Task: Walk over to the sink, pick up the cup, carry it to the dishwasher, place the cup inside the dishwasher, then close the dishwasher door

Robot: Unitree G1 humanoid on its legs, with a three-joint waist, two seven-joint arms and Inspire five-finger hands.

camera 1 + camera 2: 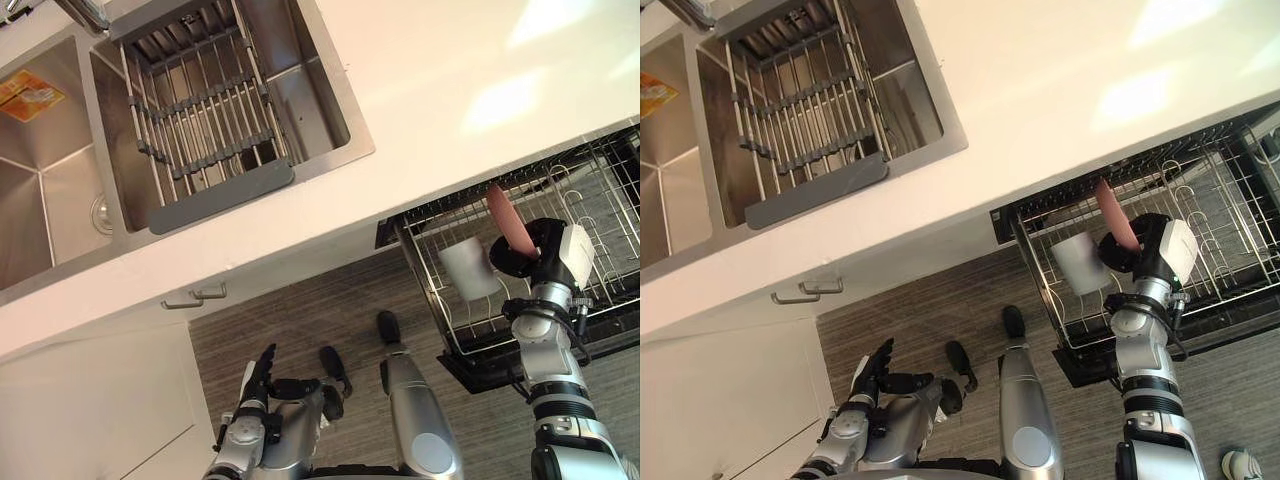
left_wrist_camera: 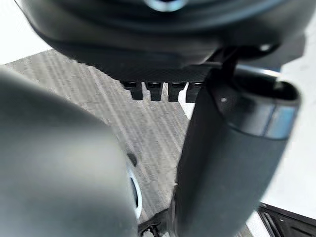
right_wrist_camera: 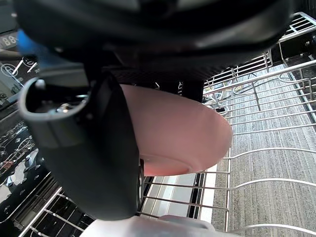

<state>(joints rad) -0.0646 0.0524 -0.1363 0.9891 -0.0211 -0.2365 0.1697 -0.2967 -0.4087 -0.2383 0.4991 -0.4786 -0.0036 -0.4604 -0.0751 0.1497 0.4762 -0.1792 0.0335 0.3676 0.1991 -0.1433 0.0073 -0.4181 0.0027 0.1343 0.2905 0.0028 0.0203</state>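
My right hand (image 1: 528, 252) reaches over the pulled-out dishwasher rack (image 1: 610, 215) and is shut on a shallow pink bowl (image 1: 506, 222), seen edge-on from above. Up close, the pink bowl (image 3: 182, 133) sits pinched between the thumb (image 3: 94, 148) and the fingers, above the rack's wires. A white cup (image 1: 468, 268) stands in the rack just left of that hand, apart from the bowl. My left hand (image 1: 256, 385) hangs low over the floor with its fingers straight and nothing in it.
A white counter (image 1: 450, 90) runs above the dishwasher. The double sink (image 1: 60, 190) at the upper left holds a wire drying rack (image 1: 200, 110) and an orange item (image 1: 30, 95). Cabinet handles (image 1: 195, 297) show below the counter. Grey floor (image 1: 300, 320) lies ahead.
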